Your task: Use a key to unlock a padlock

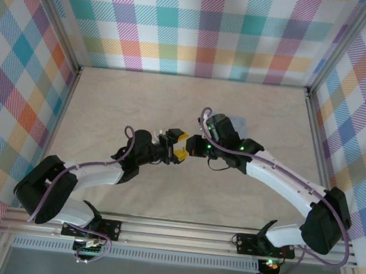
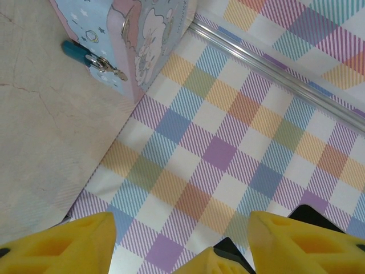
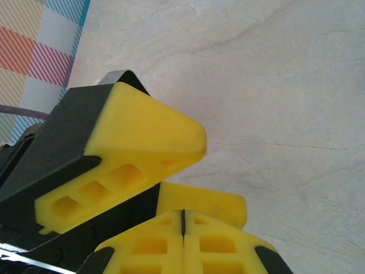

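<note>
My left gripper stands wide, its two yellow fingers spread to the edges of the left wrist view, with nothing between them but a yellow tip that I take to be my right gripper's. My right gripper is closed, its pads pressed together so that only a thin seam shows. I cannot see the key in that seam or anywhere else. If I hold it, it is buried between those pads. One left finger looms just above and beside the right pads, and from overhead both arms meet nose to nose over the middle of the table. I judge they are so close for a handover or a regrip of something very small. The padlock is well apart from both grippers. Its teal body hangs by the shackle from the clasp on the side of the tin, which stands near the plaid wall. It looks locked, so the unlocking is not yet begun.
</note>
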Controlling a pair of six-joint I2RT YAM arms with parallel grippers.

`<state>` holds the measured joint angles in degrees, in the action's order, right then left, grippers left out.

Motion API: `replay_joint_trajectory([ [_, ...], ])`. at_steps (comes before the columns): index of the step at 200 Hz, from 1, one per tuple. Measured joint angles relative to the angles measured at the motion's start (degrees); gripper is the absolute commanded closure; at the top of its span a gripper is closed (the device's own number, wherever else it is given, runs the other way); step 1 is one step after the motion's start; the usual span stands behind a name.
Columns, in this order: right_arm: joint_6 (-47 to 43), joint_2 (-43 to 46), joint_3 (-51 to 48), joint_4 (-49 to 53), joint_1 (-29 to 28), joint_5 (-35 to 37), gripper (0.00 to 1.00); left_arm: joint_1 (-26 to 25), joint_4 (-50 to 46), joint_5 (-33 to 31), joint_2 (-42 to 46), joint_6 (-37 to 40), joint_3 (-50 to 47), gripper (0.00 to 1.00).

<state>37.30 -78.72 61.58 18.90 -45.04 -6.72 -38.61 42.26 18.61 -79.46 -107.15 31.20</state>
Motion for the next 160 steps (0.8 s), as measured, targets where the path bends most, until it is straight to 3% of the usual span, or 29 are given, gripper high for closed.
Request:
replay_joint_trajectory([
  [160,0.0,1.79,-0.98,0.09,-0.02,1.11,1.0,0.0,-0.09,-0.02,-0.37,0.22,0.0,0.65],
])
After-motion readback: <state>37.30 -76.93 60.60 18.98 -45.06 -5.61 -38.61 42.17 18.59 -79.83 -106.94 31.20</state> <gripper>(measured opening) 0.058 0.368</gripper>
